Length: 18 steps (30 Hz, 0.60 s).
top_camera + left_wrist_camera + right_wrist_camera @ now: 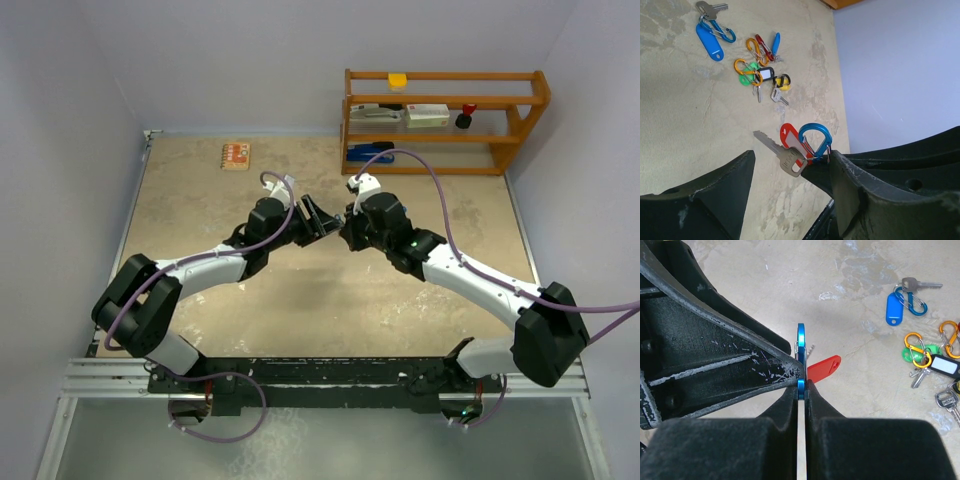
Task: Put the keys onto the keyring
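Observation:
My right gripper (pixel 801 385) is shut on the lower edge of a blue carabiner keyring (pixel 800 335), seen edge-on. A red plastic tag (pixel 824 368) sticks out behind it. In the left wrist view the same blue carabiner (pixel 816 136) carries the red tag (pixel 788 136) and a silver key (pixel 786 159) on a small wire loop. My left gripper (pixel 791 155) stands open around them, with one finger (pixel 860 195) beside the carabiner. Loose keys (pixel 760 75) with coloured heads lie on the table beyond. From above, both grippers (pixel 335 222) meet over mid-table.
A blue tag with a key and blue clip (pixel 715 30) lies apart from the pile, also seen as the blue tag (pixel 894 309). Orange clips (pixel 916 346) lie among the keys. A wooden shelf (pixel 440 120) stands at the back right, and a small notebook (pixel 236 156) at the back left.

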Tool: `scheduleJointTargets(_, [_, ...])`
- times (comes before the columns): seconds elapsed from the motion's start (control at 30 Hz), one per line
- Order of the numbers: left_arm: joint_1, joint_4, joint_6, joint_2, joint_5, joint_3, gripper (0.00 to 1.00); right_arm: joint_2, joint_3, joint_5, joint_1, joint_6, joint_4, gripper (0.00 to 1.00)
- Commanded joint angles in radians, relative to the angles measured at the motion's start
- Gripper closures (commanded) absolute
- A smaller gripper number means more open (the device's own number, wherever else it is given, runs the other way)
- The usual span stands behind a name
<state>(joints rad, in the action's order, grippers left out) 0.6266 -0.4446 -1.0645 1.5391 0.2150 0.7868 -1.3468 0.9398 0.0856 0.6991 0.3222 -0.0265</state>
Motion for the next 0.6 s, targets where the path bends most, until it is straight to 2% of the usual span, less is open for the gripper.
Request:
scheduleJointTargets(0.0, [-0.022, -0.075, -0.043, 0.002, 0.014, -0.019, 0.41, 0.028, -0.009, 0.006, -0.007, -0.009, 0.053, 1.0])
scheduleJointTargets(0.2, [-0.044, -0.135, -0.085, 0.009, -0.003, -0.027, 0.4, 0.02, -0.023, -0.01, -0.007, -0.003, 0.056, 1.0])
scheduleJointTargets(0.57, [-0.075, -0.353, -0.219, 0.063, 0.004, -0.066, 0.4, 0.006, -0.027, -0.026, -0.008, 0.001, 0.063, 1.0])
